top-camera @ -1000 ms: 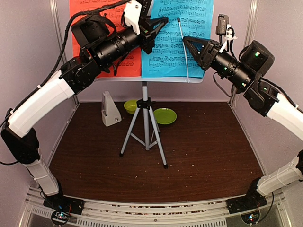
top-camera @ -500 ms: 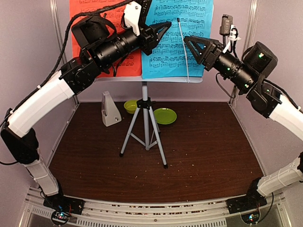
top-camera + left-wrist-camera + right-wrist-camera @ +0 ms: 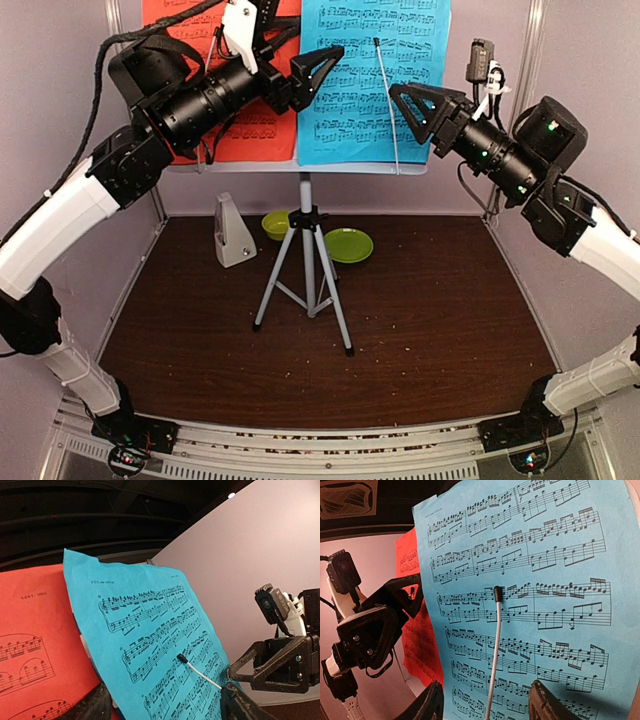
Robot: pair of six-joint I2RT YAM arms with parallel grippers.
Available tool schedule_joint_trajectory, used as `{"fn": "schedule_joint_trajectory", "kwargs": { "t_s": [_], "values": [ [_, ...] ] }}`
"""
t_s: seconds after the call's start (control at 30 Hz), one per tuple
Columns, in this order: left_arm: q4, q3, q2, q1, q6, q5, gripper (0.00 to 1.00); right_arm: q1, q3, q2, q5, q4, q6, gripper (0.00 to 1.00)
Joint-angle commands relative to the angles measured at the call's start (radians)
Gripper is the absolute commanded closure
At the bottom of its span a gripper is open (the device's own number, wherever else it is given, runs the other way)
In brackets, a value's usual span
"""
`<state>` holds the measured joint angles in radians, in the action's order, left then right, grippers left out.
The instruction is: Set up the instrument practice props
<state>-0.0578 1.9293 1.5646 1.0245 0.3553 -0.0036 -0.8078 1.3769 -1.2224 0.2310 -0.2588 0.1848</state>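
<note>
The pale grey stand desk point(image 3: 300, 168) sits on the grey tripod point(image 3: 306, 262), holding a red music sheet point(image 3: 262, 130) on the left and a blue music sheet point(image 3: 358, 95) on the right. A thin white stick with a black tip point(image 3: 388, 100) leans on the blue sheet point(image 3: 545, 580). The whitish metronome point(image 3: 233, 232) stands on the table left of the tripod. My left gripper point(image 3: 305, 55) hovers open before the sheets' top, where they meet, holding nothing point(image 3: 165, 711). My right gripper point(image 3: 412, 108) is open just right of the stick point(image 3: 492, 645), touching neither it nor the paper.
A lime-green bowl point(image 3: 276, 224) and a lime-green plate point(image 3: 349, 245) lie on the brown table behind the tripod. Grey walls close in at the back and both sides. The two grippers face each other across the blue sheet point(image 3: 160, 645).
Both grippers have opened. The left one let go at the blue sheet's edge and pulled back up and to the left. The right one drew slightly away from the stick.
</note>
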Motion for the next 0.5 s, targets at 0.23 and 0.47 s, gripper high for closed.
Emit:
{"fn": "schedule_joint_trajectory", "kwargs": {
  "t_s": [0.23,0.47],
  "values": [
    [0.099,-0.076,-0.135,0.003,0.054,0.076,0.19,-0.005,-0.049,0.072,-0.043,0.014,-0.016,0.36],
    [0.166,-0.273,-0.267,0.003,0.100,0.054,0.14,-0.002,-0.129,0.138,-0.082,0.054,-0.013,0.25]
  ]
}}
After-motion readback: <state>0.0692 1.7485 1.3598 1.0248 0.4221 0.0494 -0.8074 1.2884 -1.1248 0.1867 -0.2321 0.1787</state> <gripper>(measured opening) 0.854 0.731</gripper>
